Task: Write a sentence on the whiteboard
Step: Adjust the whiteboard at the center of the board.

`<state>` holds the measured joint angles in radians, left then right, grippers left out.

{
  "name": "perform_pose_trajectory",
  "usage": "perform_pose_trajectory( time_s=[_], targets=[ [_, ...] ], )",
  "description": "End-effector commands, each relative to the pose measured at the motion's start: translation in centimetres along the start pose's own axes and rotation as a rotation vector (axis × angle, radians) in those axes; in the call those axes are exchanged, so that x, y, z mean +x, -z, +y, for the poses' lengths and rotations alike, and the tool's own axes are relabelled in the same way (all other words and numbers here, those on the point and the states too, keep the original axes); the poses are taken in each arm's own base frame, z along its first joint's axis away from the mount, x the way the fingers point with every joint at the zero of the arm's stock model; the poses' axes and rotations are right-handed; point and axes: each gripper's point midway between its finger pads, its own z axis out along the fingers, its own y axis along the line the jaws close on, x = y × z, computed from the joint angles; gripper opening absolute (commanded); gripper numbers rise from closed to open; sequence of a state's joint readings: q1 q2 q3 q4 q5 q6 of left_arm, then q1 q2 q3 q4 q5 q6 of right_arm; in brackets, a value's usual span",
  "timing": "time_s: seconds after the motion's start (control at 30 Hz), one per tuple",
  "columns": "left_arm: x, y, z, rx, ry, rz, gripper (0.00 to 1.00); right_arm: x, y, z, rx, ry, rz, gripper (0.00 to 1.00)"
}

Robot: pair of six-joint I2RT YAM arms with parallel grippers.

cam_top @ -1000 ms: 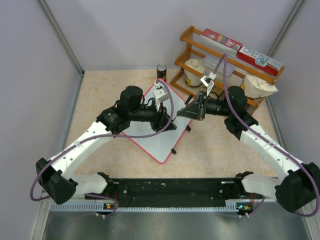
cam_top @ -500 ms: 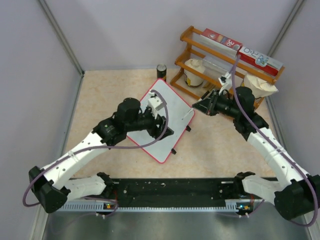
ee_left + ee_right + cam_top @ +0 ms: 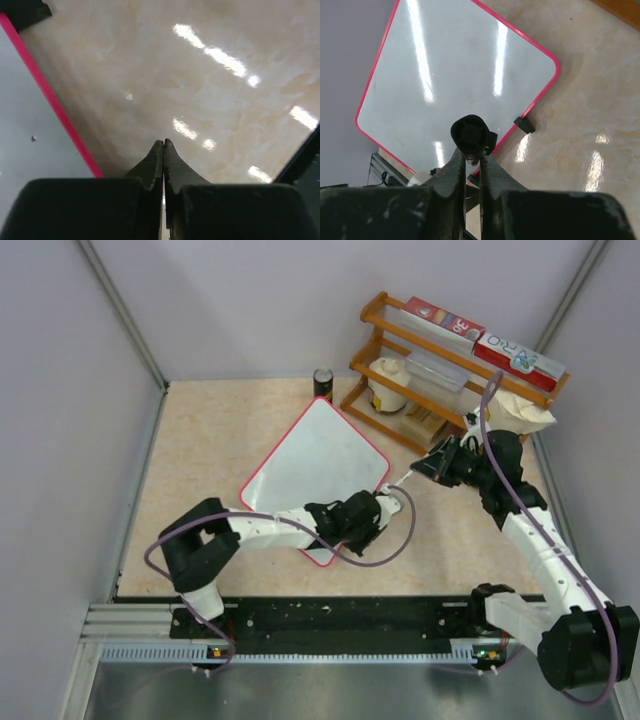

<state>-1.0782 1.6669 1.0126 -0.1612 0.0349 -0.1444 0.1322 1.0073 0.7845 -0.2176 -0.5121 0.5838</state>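
The bench (image 3: 220, 430) carries the whiteboard (image 3: 315, 455), which lies flat and turned like a diamond, one corner toward the arms. Its surface is blank. We find none of the sentence on it, so we judge the writing not yet begun.

Right claw (image 3: 425, 468): clenched on a marker (image 3: 402, 480), just off the whiteboard's right corner. The marker's long axis runs from the claw toward that corner. Its far end sits near the rim there, but we cannot tell whether it is over the rim or just short of it. The right wrist view shows the marker end-on as a dark round face. We cannot tell whether that face is a cap or the tip.

Left claw (image 3: 164, 145): shut with nothing between its fingers, low over the bench just beside the whiteboard's near right edge, off the white surface.

A small black clip (image 3: 524, 124) sits on that same edge.

In our judgement the right arm is the nearer one to write with. The white surface lies to its left and ahead, so the coming move is a short reach inward past the right corner.
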Motion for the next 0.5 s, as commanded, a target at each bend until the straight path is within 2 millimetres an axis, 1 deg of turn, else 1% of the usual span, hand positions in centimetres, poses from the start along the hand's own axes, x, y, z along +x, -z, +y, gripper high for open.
perform_pose_trajectory(
  time_s=[0.0,0.1,0.27,0.33,0.37,0.43,0.47],
  targets=[
    [-0.4,-2.8,2.0,-0.150,0.003,-0.008,0.00,0.1,0.3,-0.2,0.005,0.010,-0.013,0.00],
    [1.1,-3.1,3.0,-0.210,0.034,0.019,0.00,0.5,0.3,-0.5,0.011,0.007,-0.001,0.00],
    [3.0,-2.1,4.2,-0.275,0.054,0.053,0.00,0.8,0.2,-0.9,0.021,0.009,0.008,0.00],
    [3.7,-1.8,4.4,-0.288,0.069,0.067,0.00,0.9,0.1,-1.1,0.027,0.009,0.011,0.00],
    [4.4,-1.5,4.4,-0.290,0.082,0.079,0.00,1.0,0.0,-1.3,0.031,0.007,0.013,0.00],
    [4.9,-1.2,4.4,-0.289,0.102,0.081,0.00,1.0,-0.1,-1.4,0.031,0.006,0.016,0.00],
    [5.4,-0.7,4.3,-0.289,0.121,0.080,0.00,1.1,-0.3,-1.5,0.032,0.005,0.022,0.00]
  ],
)
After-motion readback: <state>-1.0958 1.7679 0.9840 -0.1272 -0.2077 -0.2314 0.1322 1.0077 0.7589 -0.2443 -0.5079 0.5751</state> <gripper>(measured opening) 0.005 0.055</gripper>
